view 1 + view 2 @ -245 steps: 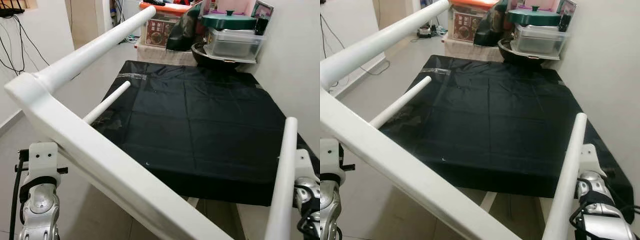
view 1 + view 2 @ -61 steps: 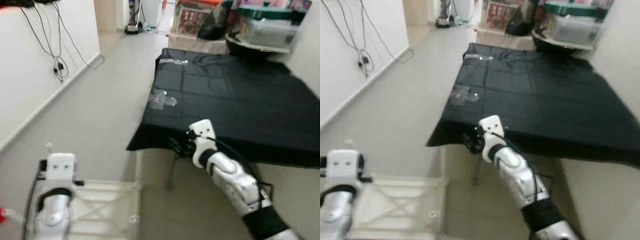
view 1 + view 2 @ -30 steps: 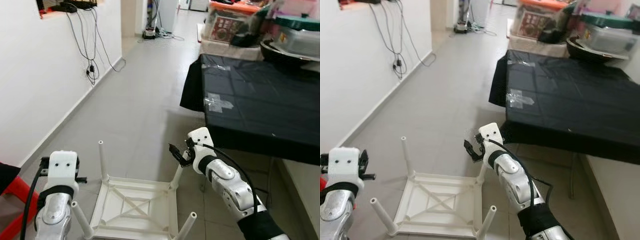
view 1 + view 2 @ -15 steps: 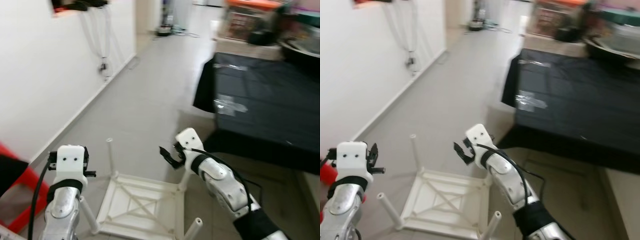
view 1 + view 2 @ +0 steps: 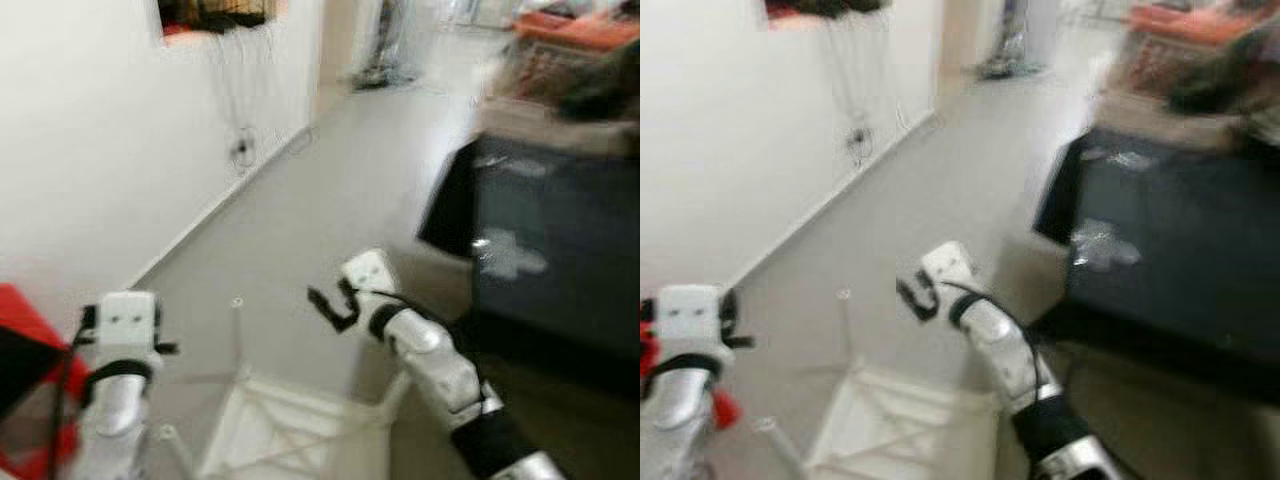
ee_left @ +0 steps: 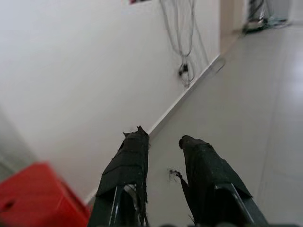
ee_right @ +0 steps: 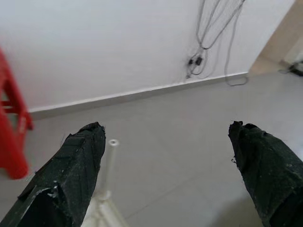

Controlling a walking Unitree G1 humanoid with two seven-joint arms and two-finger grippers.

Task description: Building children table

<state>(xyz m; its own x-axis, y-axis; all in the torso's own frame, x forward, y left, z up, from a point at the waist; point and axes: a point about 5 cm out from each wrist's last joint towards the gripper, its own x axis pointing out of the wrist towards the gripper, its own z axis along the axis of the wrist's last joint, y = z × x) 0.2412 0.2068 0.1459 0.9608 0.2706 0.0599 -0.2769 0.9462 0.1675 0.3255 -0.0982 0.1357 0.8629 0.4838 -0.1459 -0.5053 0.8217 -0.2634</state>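
Observation:
The white children's table lies upside down on the grey floor, its legs pointing up; one leg stands at the far left corner. My right gripper hovers open above the table's far edge, holding nothing. The right wrist view has the fingers spread wide, with a white leg below, beside the left one. My left gripper is raised over the table's left side, its fingers a little apart and empty. Both eye views are blurred.
A table under a black cloth stands to the right, with boxes behind it. A red stool is at the far left by the white wall, where cables hang down. Open floor runs ahead toward a doorway.
The whole view has swung left and blurred, so the camera moved. My right gripper sits slightly higher over the table's edge. The upturned table stays on the floor.

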